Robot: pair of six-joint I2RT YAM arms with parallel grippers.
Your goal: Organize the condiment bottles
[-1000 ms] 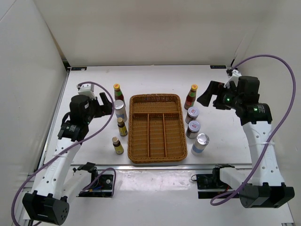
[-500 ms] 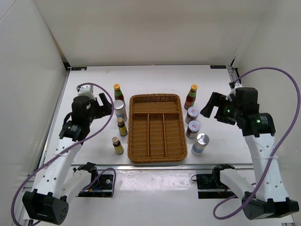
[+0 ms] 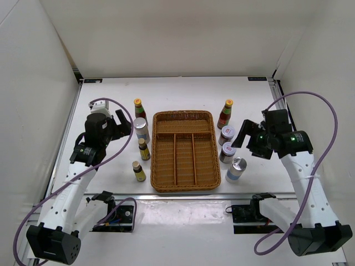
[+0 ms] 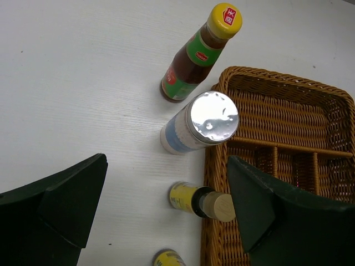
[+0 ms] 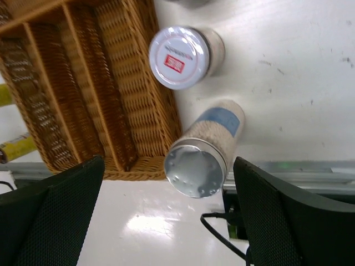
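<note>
Left of the wicker tray stand a red sauce bottle, a silver-lidded jar and two small brown bottles. Right of it stand a red bottle and three jars. My left gripper is open above the table beside the left jar, with the red bottle and a brown bottle in view. My right gripper is open above the tall blue-labelled jar and a white-lidded jar.
The divided tray lies in the middle, its compartments empty; it also shows in the right wrist view. White walls close in the table on three sides. The table's near edge with a cable runs just below the tall jar.
My right arm has swung down and toward the near edge, from beside the right red bottle to over the jars near the front. My left arm has hardly moved.
</note>
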